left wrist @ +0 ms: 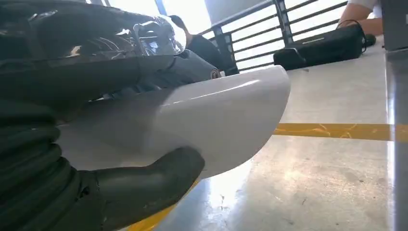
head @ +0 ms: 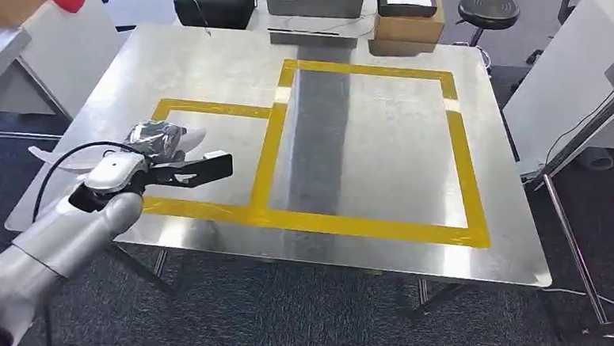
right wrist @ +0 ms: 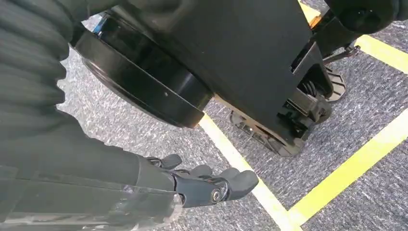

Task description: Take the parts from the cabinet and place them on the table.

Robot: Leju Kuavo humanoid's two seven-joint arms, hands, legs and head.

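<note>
Tables: one steel table (head: 387,240); two white tables at the sides, (head: 67,43) and (head: 575,56)
Taped rectangles: two, yellow, small (head: 175,108) and large (head: 455,157)
Parts: one white part (left wrist: 231,110)
Stools: one (head: 489,8)
Cardboard boxes: one (head: 407,28)
Black cases: one (head: 214,6)
Robot hands: two, left hand (head: 156,161); right hand (right wrist: 211,185)

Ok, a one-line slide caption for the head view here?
Left hand holds a white part over the small yellow-taped square on the steel table.

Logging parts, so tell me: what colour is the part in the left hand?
White part, clearest in the left wrist view.
</note>
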